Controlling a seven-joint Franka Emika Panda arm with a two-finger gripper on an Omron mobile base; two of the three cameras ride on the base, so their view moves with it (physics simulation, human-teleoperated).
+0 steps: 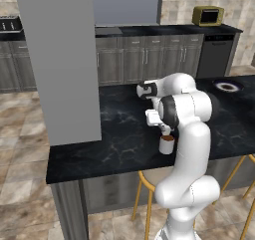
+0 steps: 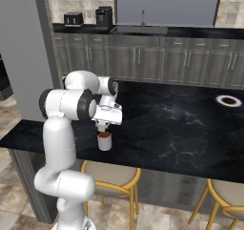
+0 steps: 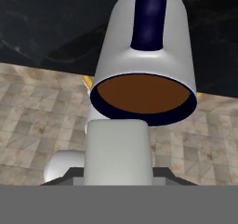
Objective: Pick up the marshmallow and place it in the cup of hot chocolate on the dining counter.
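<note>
In the hand view's lower centre, the gripper (image 3: pixel 118 181) pinches the marshmallow (image 3: pixel 118 151), a soft matte white block. It sits just above the cup of hot chocolate (image 3: pixel 144 95), a smooth white cylinder with a brown, dark-rimmed surface. The cup stands at the near edge of the glossy veined black marble dining counter (image 1: pixel 114 139), centre of the left base view.

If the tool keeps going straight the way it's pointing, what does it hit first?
Most likely the cup of hot chocolate: the tool, shut on the marshmallow, points down at its brown surface, though the remaining gap is hard to judge.
</note>
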